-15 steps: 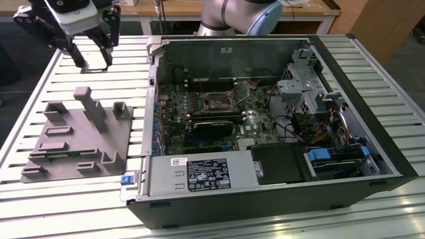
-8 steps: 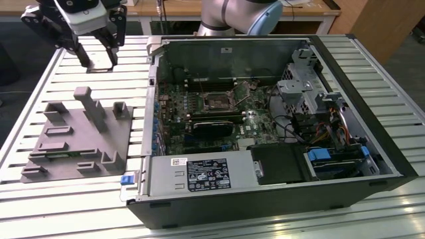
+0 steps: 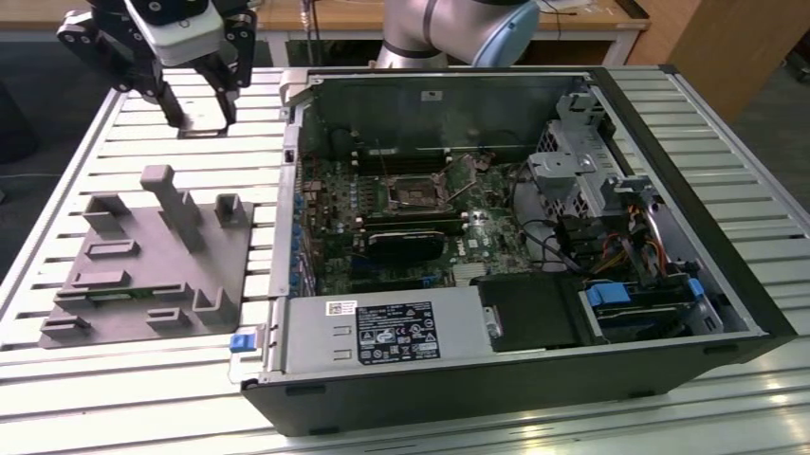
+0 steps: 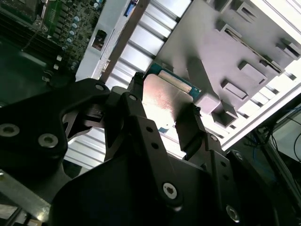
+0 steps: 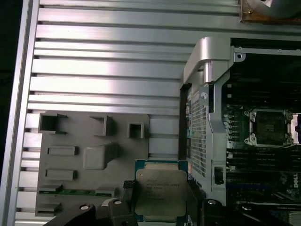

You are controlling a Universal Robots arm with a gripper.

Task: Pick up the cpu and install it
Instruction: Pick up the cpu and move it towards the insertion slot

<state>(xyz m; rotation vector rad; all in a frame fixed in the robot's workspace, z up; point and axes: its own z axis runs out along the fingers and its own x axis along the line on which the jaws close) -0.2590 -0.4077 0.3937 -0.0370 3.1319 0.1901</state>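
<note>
The cpu (image 5: pixel 160 195), a small flat square chip with a dull silver top on a green edge, sits between two black fingers (image 5: pixel 127 187) in both wrist views, its metal face (image 4: pixel 164 101) catching light. My gripper (image 3: pixel 200 121) is shut on it, hanging above the slatted table beyond the grey plastic fixture (image 3: pixel 146 256), at the exterior view's left of the open computer case. The empty motherboard socket (image 3: pixel 412 190) with its metal frame lies inside the case, also seen as the socket (image 5: pixel 269 127) in the first wrist view.
The open computer case (image 3: pixel 746 284) lies on its side on the slatted aluminium table (image 3: pixel 76 161). Inside it are the green motherboard, drive cages and cables (image 3: pixel 608 246) and a power supply (image 3: pixel 379 332). The fixture holds a memory stick (image 5: pixel 70 191).
</note>
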